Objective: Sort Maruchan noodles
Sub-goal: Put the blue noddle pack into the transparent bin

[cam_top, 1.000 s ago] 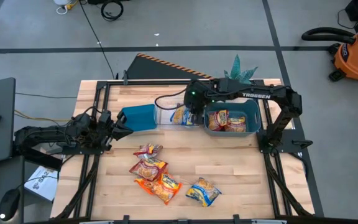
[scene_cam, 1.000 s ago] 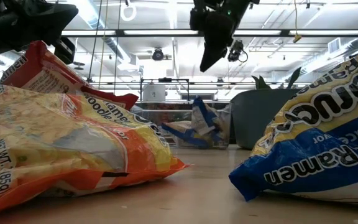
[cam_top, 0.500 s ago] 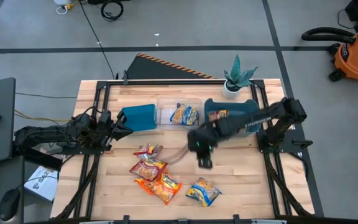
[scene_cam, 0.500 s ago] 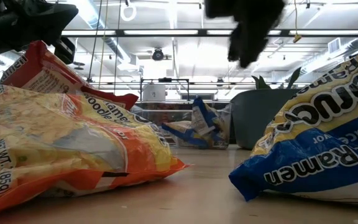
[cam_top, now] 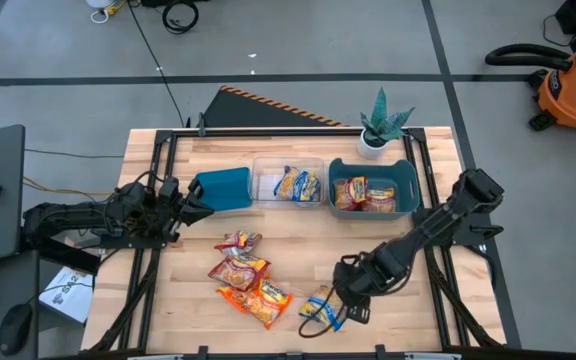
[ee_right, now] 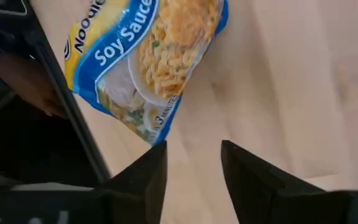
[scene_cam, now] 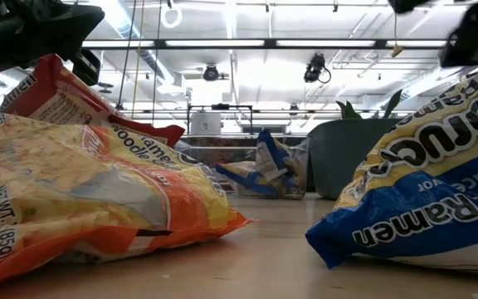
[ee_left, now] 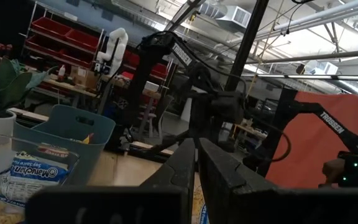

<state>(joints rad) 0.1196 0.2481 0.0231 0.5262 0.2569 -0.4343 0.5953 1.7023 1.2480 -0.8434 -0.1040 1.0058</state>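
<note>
Blue and yellow, a ramen packet (cam_top: 320,308) lies flat on the wooden table (cam_top: 388,250) directly under the right gripper (cam_top: 349,303), near the table's front edge. In the right wrist view the two dark fingers (ee_right: 143,178) stand spread apart with bare wood between them, and the same packet (ee_right: 148,62) lies just ahead of their tips, untouched; nothing is grasped.

To one side of this gripper, toward the left arm, a cluster of three packets rests on the wood: two red ones (cam_top: 238,269) and one in orange and yellow (cam_top: 264,299) nearest the gripper.

Far beyond the gripper, along the back of the table, stand three bins in a row. The clear bin (cam_top: 288,181) in the middle holds a blue-and-yellow packet (cam_top: 297,185). The blue-grey bin (cam_top: 373,187) holds several red and orange packets (cam_top: 366,194). A teal bin (cam_top: 222,189) stands upright, just in front of the left gripper (cam_top: 194,205).

The left gripper waits at the table's left edge, its fingers (ee_left: 185,171) pressed nearly together on nothing.

A small potted plant (cam_top: 379,125) stands behind the blue-grey bin.
</note>
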